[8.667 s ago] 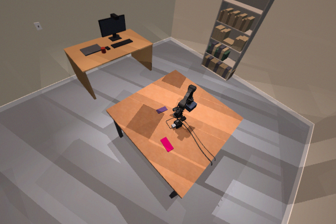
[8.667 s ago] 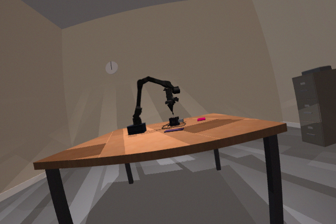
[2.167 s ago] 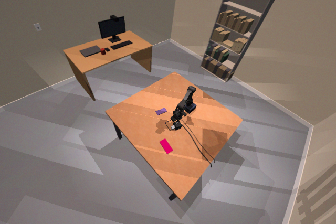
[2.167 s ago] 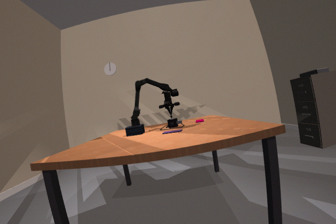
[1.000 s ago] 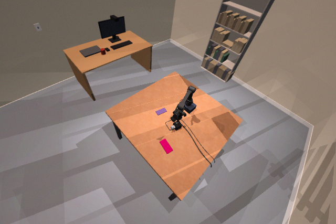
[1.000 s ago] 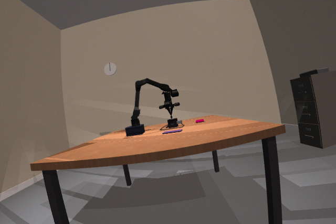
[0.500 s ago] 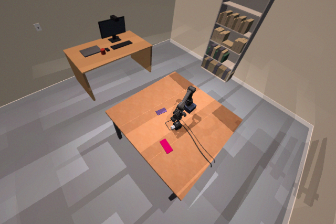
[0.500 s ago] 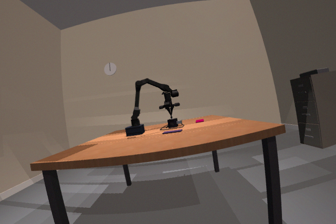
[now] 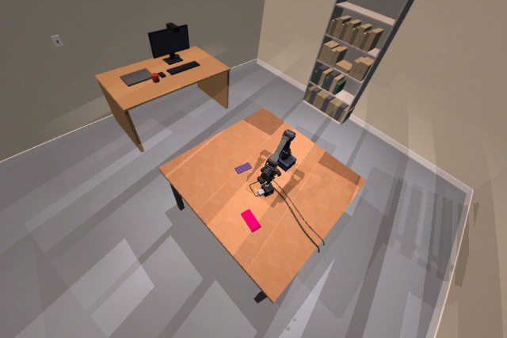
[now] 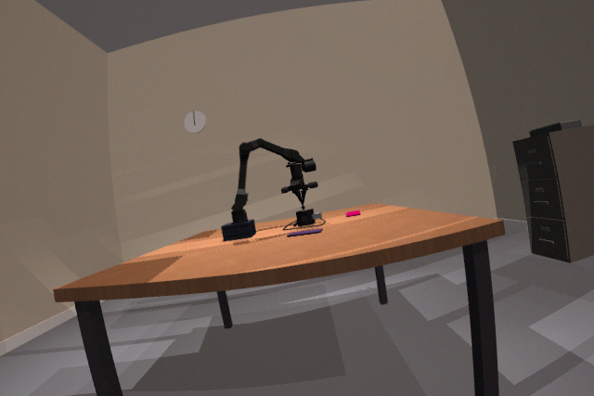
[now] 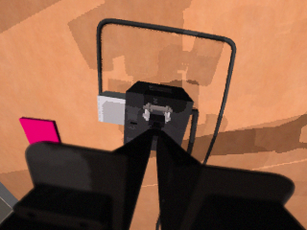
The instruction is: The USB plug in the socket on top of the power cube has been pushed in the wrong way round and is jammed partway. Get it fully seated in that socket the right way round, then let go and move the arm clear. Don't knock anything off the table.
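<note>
The USB plug [image 11: 156, 114] is sitting in the socket on top of the power cube [image 11: 155, 117], and in the wrist view its pale metal shell is showing just beyond the tips of the gripper [image 11: 154, 135]. The two dark fingers are meeting in a narrow wedge pointing at the plug, and they are pinching something thin, by my reading the plug itself. A grey block [image 11: 111, 108] is sitting against the left side of the cube, a black cable [image 11: 163, 30] is looping round the far side, and a pink card [image 11: 40, 130] is lying to the left.

In the top view the arm [image 9: 280, 150] is reaching from its base [image 9: 287, 161] down over the cube [image 9: 267, 189] near the middle of the table [image 9: 212, 150]. A purple card [image 9: 242, 168] is lying to the far left of the cube, the pink card [image 9: 250, 220] nearer, and two cables [image 9: 300, 223] are trailing to the near right edge.

In the exterior view the gripper [image 10: 302, 203] is pointing straight down, its tips just above the cube [image 10: 303, 217].

I judge the step in hand to be the grasp on the jammed plug. The next move is calling for a straight pull upward to free it, a half turn about the vertical, then a straight push back down, keeping the cube from tipping or sliding toward the cards
</note>
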{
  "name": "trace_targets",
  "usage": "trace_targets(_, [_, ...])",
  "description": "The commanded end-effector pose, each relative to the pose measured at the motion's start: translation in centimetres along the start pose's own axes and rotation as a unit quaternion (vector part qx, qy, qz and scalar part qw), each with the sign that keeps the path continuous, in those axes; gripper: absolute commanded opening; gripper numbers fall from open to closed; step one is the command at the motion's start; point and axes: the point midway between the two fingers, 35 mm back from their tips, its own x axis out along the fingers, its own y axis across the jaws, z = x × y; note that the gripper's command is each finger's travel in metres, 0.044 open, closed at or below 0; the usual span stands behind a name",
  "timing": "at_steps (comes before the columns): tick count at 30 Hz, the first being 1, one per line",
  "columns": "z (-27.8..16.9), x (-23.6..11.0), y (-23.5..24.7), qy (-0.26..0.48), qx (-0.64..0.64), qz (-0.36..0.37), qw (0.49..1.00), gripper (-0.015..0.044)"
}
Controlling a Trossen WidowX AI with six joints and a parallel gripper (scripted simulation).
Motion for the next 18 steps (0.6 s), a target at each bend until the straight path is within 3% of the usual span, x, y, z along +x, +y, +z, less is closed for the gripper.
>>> trace_targets(1, [-0.04,0.07,0.01,0.002,0.003,0.0,1.0,0.0])
trace_targets(18, [-0.02,0.28,0.01,0.002,0.003,0.0,1.0,0.0])
